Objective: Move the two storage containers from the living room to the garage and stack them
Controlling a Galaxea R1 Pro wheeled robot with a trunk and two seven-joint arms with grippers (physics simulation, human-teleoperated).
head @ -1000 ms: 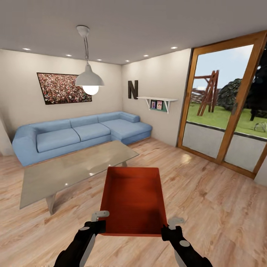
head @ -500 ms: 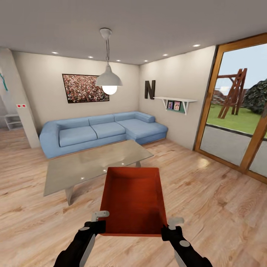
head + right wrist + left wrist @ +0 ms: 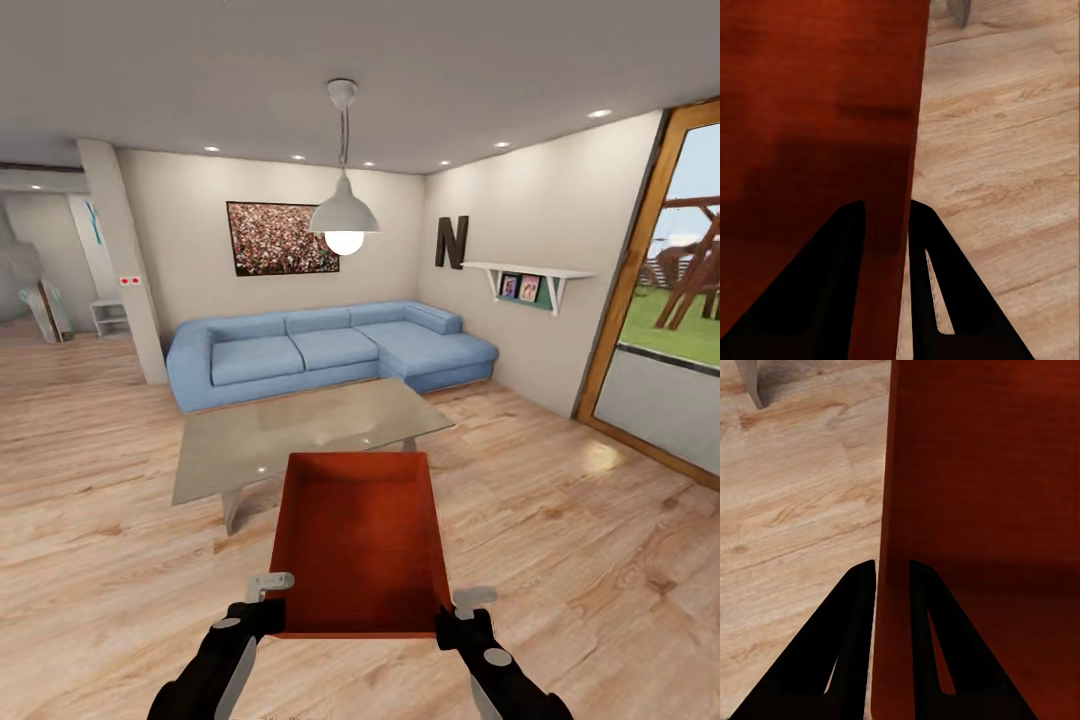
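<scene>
A large dark letter N (image 3: 451,241) is mounted on the wall beside the shelf (image 3: 527,270). The left gripper (image 3: 264,600) is pinched on the left wall of the orange-red storage container (image 3: 358,545), one finger on each side. The container is held level above the wood plank floor (image 3: 90,540), before the glass table (image 3: 300,432). The right gripper (image 3: 456,612) is clamped likewise on the right wall.

Big dark letter "N" (image 3: 451,242) on side wall (image 3: 520,220), no other legible txt
</scene>
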